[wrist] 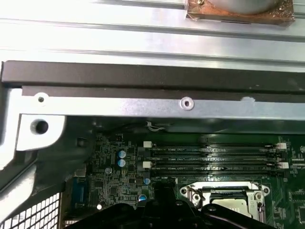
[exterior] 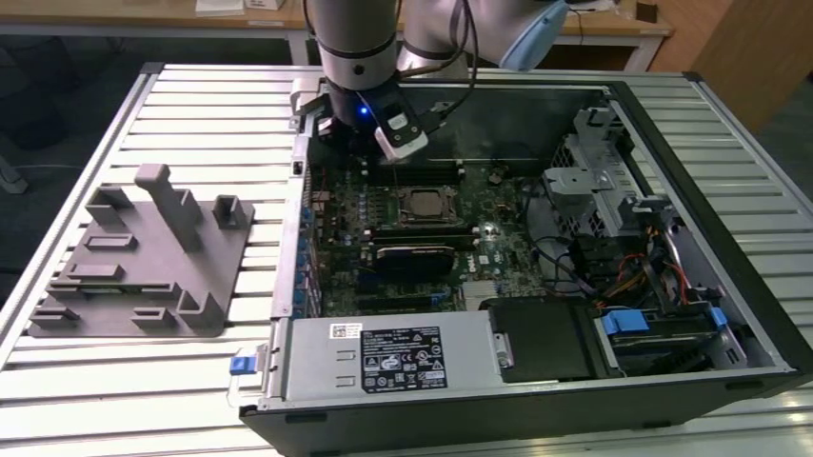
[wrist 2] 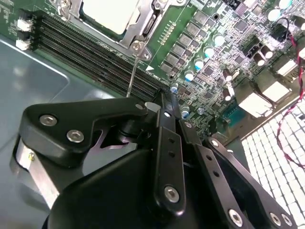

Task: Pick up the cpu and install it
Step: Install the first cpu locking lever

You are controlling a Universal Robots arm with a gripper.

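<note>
Cpu (wrist 2: 110,13) seated in socket (exterior: 420,205), computer case (exterior: 711,286) open, gripper (wrist 2: 164,102) clenched empty.

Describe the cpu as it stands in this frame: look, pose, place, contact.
The cpu is a small flat square chip with a pale silvery metal top. It lies flat inside the motherboard socket, whose metal frame borders it, beside the black memory slots. In the second wrist view its top looks plain and bright; the first wrist view shows its edge inside the frame. The claw hangs above the board near the slots, apart from the chip.
</note>
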